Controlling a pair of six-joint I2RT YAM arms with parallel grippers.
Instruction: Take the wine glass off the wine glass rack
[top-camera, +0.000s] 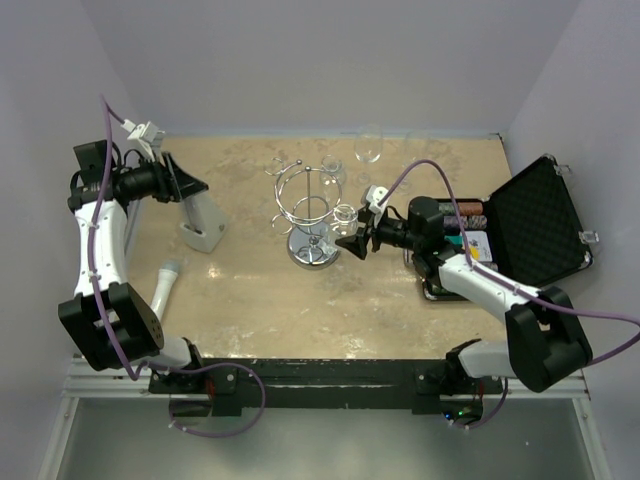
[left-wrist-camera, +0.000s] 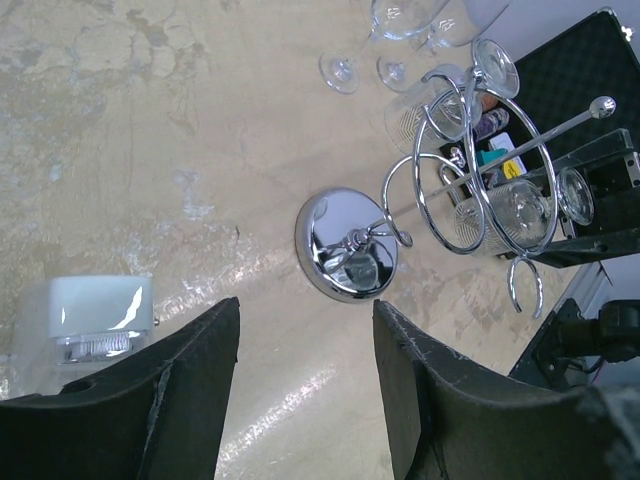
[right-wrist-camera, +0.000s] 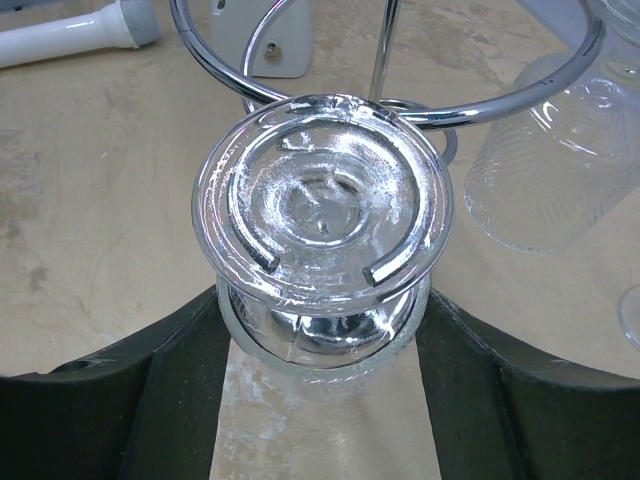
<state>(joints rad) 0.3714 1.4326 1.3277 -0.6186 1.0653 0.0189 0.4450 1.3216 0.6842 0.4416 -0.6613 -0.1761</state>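
Observation:
The chrome wine glass rack (top-camera: 312, 205) stands mid-table; its disc base shows in the left wrist view (left-wrist-camera: 347, 245) and its ring in the right wrist view (right-wrist-camera: 400, 110). A clear wine glass (right-wrist-camera: 325, 215) hangs upside down from a hook on the rack's right side (top-camera: 346, 214), foot uppermost. My right gripper (right-wrist-camera: 322, 340) holds its bowl, one finger against each side, and the glass is still on the hook. My left gripper (top-camera: 200, 186) is open and empty, raised at the far left, away from the rack (left-wrist-camera: 305, 330).
A second glass (right-wrist-camera: 545, 190) hangs on the rack beside the held one. Two glasses (top-camera: 369, 148) stand at the back. An open black case (top-camera: 535, 220) lies at the right. A white box (top-camera: 203, 230) and a white handheld device (top-camera: 163, 285) lie at the left.

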